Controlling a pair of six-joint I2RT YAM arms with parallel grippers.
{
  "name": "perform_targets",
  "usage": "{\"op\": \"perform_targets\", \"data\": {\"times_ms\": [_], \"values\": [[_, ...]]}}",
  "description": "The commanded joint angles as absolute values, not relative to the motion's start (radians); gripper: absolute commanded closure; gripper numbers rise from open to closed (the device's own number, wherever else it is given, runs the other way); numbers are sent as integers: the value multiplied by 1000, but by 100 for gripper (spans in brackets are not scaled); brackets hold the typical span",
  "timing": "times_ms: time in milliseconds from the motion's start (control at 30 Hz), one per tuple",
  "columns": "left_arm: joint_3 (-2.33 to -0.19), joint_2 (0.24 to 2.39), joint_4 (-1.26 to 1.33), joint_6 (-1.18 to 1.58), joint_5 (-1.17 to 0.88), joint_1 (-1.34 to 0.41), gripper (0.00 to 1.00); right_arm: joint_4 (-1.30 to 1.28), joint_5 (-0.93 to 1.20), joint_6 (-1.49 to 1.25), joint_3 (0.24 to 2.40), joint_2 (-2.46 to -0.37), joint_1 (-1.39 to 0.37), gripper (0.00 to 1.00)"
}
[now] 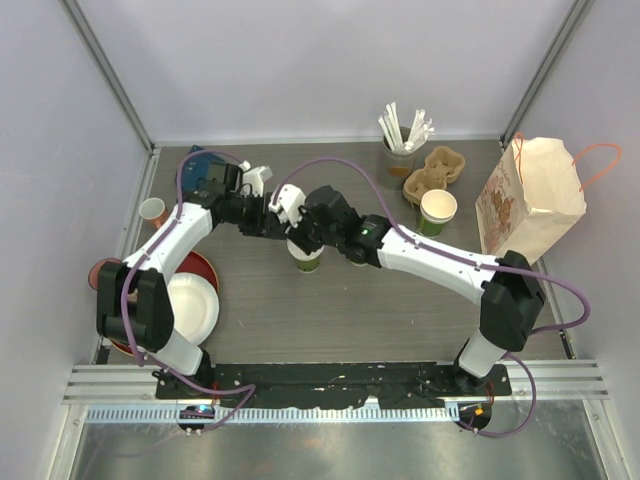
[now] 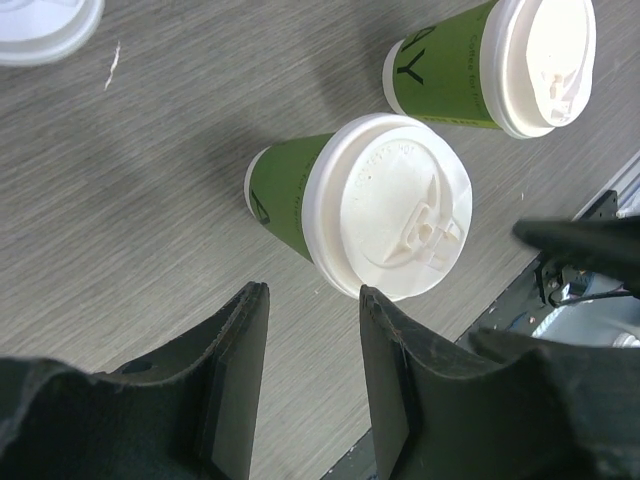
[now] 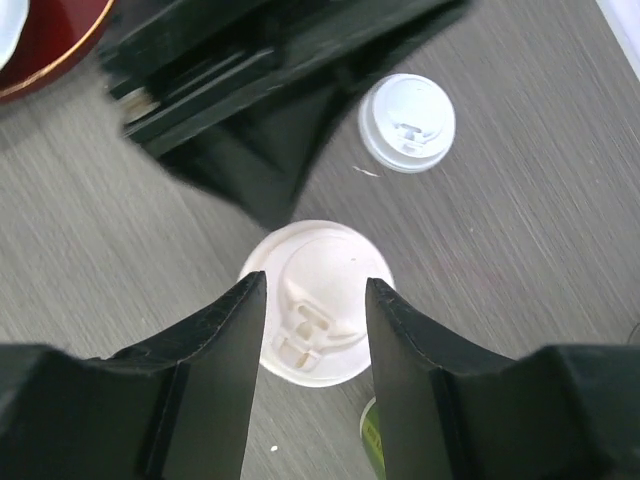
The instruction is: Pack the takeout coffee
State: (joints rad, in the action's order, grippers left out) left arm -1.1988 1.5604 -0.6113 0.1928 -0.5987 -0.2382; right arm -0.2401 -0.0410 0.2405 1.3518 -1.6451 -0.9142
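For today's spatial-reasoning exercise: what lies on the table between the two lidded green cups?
Nothing lies there. The left wrist view shows only bare grey table, partly in shadow, between the near cup and the far cup.

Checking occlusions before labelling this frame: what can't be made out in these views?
- Top view: green paper cup with white lid, mostly under the right arm.
- Right wrist: green sliver at the bottom, cut off by a gripper finger and the frame edge; unidentifiable.
- Left wrist: loose white plastic lid, cropped by the top-left corner.
- Top view: brown paper bag, interior hidden by its own walls.
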Motion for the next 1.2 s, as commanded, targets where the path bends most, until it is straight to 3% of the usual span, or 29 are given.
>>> {"op": "perform_targets", "data": {"times_ms": [0,200,333,500,600,733,867,1033,1167], "values": [[-1246,1514,-621,161,-611,-236,55,-218,-29,374,1321,-1640,-968,50],[-1241,1514,-623,156,-612,-235,55,-184,-87,402,1220,-1704,-969,57],[-1243,1520,-624,156,-612,-236,55,-143,-101,394,1167,-1704,-969,67],[-1250,1525,-626,160,-620,-236,54,-170,-83,393,1199,-1694,-969,70],[-1250,1526,-627,158,-623,-235,55,-207,-68,391,1239,-1687,-979,66],[-1261,1526,-632,153,-624,-235,54,-238,-22,384,1298,-1658,-989,51],[-1272,1528,-641,150,-629,-235,54,-268,-12,383,1331,-1634,-989,44],[-1275,1536,-643,153,-634,-236,54,-296,-12,399,1365,-1609,-991,42],[-1269,1543,-638,170,-637,-236,54,-293,-12,406,1371,-1611,-948,55]]}}
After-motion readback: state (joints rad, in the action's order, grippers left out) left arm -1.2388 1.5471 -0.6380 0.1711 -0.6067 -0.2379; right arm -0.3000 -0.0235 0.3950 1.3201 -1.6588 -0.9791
